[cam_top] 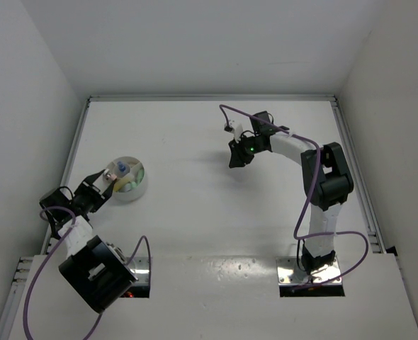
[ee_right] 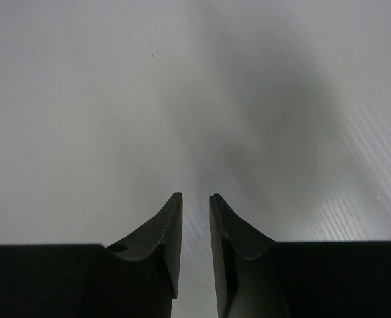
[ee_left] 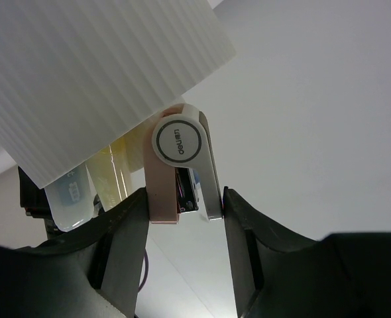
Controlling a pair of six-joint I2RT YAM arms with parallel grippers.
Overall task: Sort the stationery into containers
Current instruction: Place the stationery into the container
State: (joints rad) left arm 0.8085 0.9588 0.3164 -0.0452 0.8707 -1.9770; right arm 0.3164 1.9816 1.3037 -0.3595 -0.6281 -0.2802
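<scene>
My left gripper (ee_left: pixel 185 199) hangs at the white bowl (cam_top: pixel 139 185) on the table's left. A small pink-and-silver block (ee_left: pixel 175 142) with a round white cap sits between its jaws. I cannot tell whether they are pressing it or loose beside it. It looks light, rigid and smooth-sided, so probably slippery, and best held across its flat sides below the cap. My right gripper (ee_right: pixel 195 199), near the table's middle, is barely parted and empty.

- Round white disc (ee_left: pixel 179 140) on the pink-and-silver stationery piece (ee_left: pixel 162 199): one short dark word, roughly "uaneo" (possibly seen inverted; letters uncertain).
- A thin grey ring encircles that word.
</scene>
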